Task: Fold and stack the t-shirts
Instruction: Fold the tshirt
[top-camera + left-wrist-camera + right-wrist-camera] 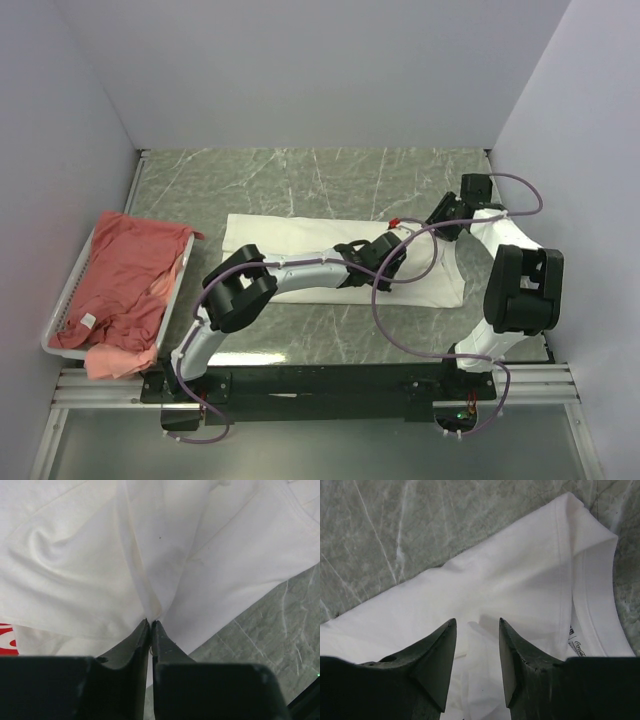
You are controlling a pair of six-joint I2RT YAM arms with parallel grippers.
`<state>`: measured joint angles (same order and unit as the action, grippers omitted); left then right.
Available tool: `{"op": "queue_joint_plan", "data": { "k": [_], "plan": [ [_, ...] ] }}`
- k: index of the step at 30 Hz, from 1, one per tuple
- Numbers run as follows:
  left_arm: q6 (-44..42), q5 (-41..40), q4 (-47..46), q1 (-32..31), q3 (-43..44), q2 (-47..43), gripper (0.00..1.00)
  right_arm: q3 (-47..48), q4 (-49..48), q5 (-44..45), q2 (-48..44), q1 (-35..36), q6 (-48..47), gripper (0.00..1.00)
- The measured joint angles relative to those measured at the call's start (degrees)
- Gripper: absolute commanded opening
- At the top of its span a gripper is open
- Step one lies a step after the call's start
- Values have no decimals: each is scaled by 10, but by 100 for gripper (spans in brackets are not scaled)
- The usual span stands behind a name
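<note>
White t-shirt point(290, 232) at centre: outstretched left gripper point(151, 622) pinches a fold; right gripper point(477, 623), arm bent, hovers with jaws spread.

- Marbled grey-green table point(300, 170), veined white.
- On it, the white t-shirt point(280, 235), flat across the middle.
- At its left edge, a wire basket point(60, 310) holding pink tees point(125, 265).
</note>
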<state>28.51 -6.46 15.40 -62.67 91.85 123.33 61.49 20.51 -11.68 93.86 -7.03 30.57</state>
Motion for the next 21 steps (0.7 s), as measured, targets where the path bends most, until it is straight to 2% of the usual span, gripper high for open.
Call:
{"op": "queue_joint_plan", "data": {
  "k": [5, 12, 21],
  "plan": [
    [12, -10, -14, 2, -14, -1, 3, -17, -12, 1, 4, 0, -1, 47],
    [41, 0, -38, 29, -60, -26, 1, -50, -22, 12, 3, 4, -4, 49],
    [54, 19, -48, 51, -73, -40, 1, -73, -41, 16, 1, 11, -5, 49]
  ]
}}
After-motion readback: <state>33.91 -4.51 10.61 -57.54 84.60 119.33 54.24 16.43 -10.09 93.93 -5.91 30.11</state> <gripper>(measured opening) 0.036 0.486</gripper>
